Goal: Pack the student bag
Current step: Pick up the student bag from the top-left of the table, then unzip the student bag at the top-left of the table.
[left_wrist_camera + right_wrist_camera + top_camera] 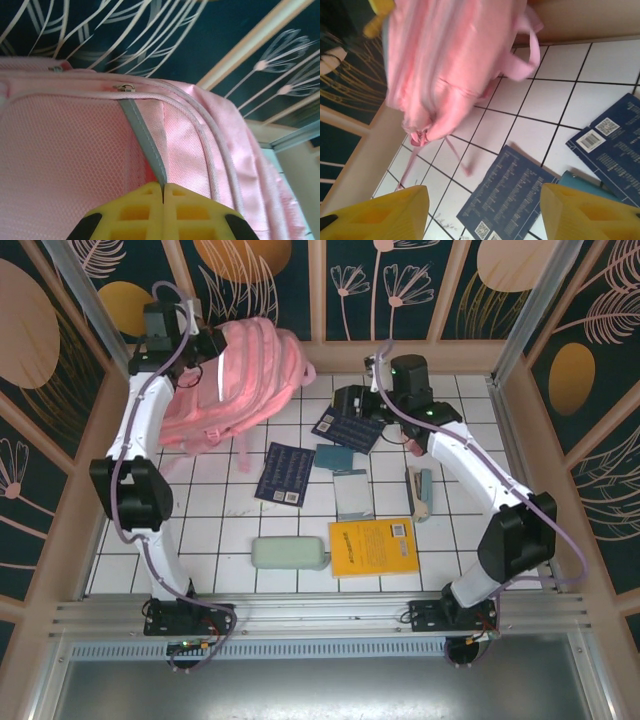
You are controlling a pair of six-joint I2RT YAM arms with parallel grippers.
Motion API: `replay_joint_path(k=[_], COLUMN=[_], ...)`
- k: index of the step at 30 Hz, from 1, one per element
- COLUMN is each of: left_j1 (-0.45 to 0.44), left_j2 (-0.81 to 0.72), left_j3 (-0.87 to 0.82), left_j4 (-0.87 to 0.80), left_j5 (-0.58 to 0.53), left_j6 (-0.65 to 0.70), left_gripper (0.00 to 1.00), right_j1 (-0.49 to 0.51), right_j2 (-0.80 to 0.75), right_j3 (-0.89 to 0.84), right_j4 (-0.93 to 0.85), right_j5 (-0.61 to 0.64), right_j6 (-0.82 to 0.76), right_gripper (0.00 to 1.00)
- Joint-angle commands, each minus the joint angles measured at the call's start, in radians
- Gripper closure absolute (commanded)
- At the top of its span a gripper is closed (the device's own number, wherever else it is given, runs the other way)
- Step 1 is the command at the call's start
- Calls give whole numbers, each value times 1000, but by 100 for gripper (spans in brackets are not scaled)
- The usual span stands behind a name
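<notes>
Student bag (pixel 245 375) sits at the far left of the tiled table (pixel 200 530), its top towards the far wall and its left flank close to the left wall; little room on those two edges. Left gripper (pixel 163 192) is at the bag's far top edge. In the left wrist view its yellow fingers are pressed together with no gap, and the silver stripe (pixel 145 135) runs straight down into the seam between them, so it is pinching the bag by that stripe. A small metal zip pull (pixel 125 88) lies on the piping just above the stripe's upper end. One long strap (pixel 243 445) trails from the bag towards the near side, ending just beside a dark blue booklet (pixel 285 472). Right gripper (pixel 482 200) hangs over the far middle of the table with its fingers part open and nothing between them; below it, white tile and the booklet's corner. The bag is blurred in the right wrist view. A second dark blue booklet (pixel 350 427) lies right of the bag, a teal item (pixel 335 457) touching its near edge. Near side: pale green case (pixel 290 553) and yellow book (pixel 372 545), side by side, apart. Bare tile shows on the near left between bag and case, and along the right edge.
</notes>
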Motion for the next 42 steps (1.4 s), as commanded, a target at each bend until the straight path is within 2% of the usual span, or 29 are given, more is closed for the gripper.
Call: replay_joint_path(k=[1,4,8,11,14,16,21,23,31,38,42], left_j1=[-12,-12,-13,-15,-29,-43,-76,-81,-83,-88,-95], left_j2=[-80,-128,-170,-189,-193,-190,-187,-188,-189,-185,-187], left_j3=[-8,-117,-257,-338,-357,-361,-381,-390,-388,-396,-392], left_j4=[131,246,346,448,479,489,515,521,527,589,594], left_j5=[136,225,257,297,317,327,351,357,369,403,412], left_j6=[-28,-117,-170,-247,-275,-284,-298,-301,-309,-367,-371], left_gripper=[100,100,100,100,100,100,100,100,100,100,100], right_j1=[24,44,47,34,2,-11,-1,1,-35,-24,-25], right_j2=[47,85,87,51,16,19,142,165,199,145,162], right_j3=[78,159,208,214,217,230,382,403,356,156,117], right_j4=[-66,-111,-149,-200,-235,-252,-435,-465,-456,-270,-183], right_j5=[-29,-44,-65,-13,22,21,92,156,180,14,-8], right_j6=[13,53,72,68,116,175,298,310,292,345,369], right_gripper=[34,31,31,31,32,35,49,49,41,35,32])
